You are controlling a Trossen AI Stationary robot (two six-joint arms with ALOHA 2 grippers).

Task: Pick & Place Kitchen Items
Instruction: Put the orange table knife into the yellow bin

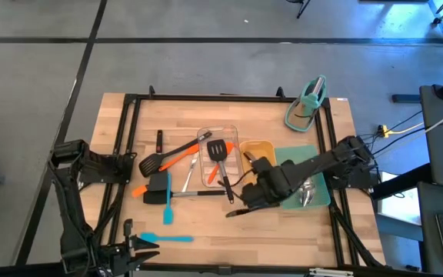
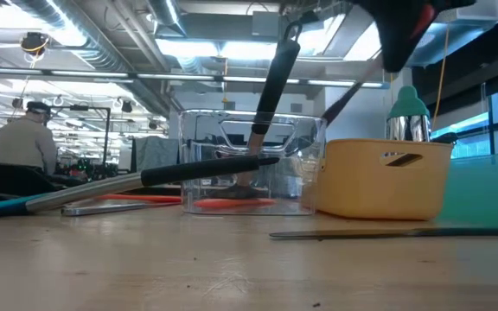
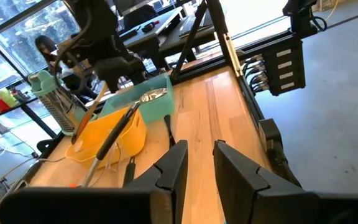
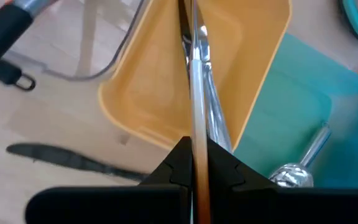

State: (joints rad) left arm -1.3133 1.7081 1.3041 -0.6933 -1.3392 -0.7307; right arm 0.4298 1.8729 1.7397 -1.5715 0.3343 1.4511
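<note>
My right gripper (image 1: 252, 171) hangs over the yellow tray (image 1: 261, 148) right of the table's middle, shut on a thin steel utensil (image 4: 192, 74). Steel cutlery leans over that tray's rim. Beside it, a black slotted turner (image 1: 218, 151) lies in the clear tray (image 1: 206, 137). Steel spoons (image 1: 308, 192) lie in the teal tray (image 1: 314, 158). More turners and spatulas (image 1: 164, 161) are scattered left of the clear tray. My left gripper (image 3: 201, 171) waits open at the near left, by a blue spatula (image 1: 168, 238). My right gripper pinches the thin steel utensil between its two fingers (image 4: 194, 140), seen edge-on. The fingers come steeply from above. The utensil runs on past them, slanting down to the yellow tray, where its lower end (image 3: 76, 134) reaches the rim. Whether it rests there does not show.
A teal stand (image 1: 308, 104) is at the back right corner. A dark flat blade (image 1: 241, 211) lies on the wood just in front of my right gripper. Black frame rails (image 1: 129, 154) run along the table's sides. Bare wood lies along the near edge.
</note>
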